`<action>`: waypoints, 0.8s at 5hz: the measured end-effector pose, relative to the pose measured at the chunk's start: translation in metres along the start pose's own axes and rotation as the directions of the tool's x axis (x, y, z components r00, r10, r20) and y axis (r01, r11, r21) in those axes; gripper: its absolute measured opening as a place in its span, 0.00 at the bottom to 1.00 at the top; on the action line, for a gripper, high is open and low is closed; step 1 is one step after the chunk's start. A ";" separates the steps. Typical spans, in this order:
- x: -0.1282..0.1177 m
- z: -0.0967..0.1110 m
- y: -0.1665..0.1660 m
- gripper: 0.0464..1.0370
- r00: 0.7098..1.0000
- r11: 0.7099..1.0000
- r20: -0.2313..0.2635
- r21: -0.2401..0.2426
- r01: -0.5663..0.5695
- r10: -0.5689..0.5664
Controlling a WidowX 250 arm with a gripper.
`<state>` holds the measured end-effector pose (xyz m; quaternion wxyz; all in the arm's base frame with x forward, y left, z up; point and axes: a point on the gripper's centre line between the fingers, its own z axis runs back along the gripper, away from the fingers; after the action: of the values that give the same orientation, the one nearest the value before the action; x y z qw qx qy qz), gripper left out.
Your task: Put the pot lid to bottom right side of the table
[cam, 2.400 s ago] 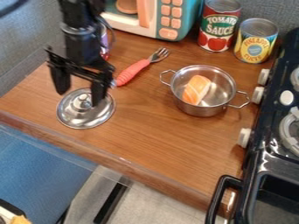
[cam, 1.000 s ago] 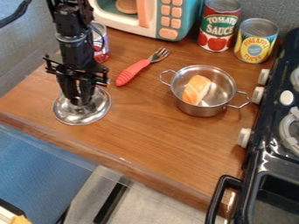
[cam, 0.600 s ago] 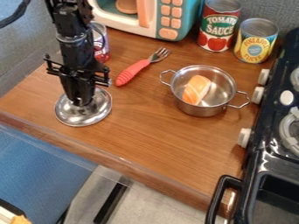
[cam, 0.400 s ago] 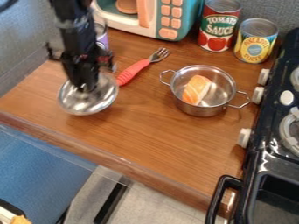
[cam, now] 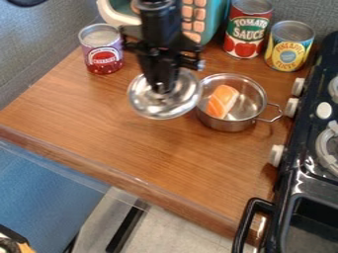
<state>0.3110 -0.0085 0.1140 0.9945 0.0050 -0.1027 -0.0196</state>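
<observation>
One lid (cam: 147,105) hangs under the fingers (cam: 154,78) of the gripper (cam: 162,89), which are closed on its top, and it looks to be off the table (cam: 132,148). Just right of the fingers is the pot (cam: 231,124), its left edge meeting the lid's in the view; whether they touch, I cannot tell. A salmon piece (cam: 222,101) lies in the pot. Up and left of the fingers stands the cherry can (cam: 102,54); up and right, the tomato can (cam: 247,32) and pineapple can (cam: 289,47). The microwave (cam: 216,20) is beyond the fingers, the stove (cam: 300,148) well to their right.
</observation>
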 end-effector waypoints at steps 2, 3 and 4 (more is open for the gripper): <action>-0.003 -0.020 -0.067 0.24 0.983 0.985 -0.064 -0.030 0.171 -0.172; -0.017 -0.028 -0.071 0.24 0.978 0.983 -0.101 -0.020 0.180 -0.181; -0.027 -0.026 -0.073 0.24 0.977 0.982 -0.101 -0.017 0.190 -0.190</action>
<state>0.2874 -0.0802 0.0822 0.9920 0.0122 -0.0508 -0.1146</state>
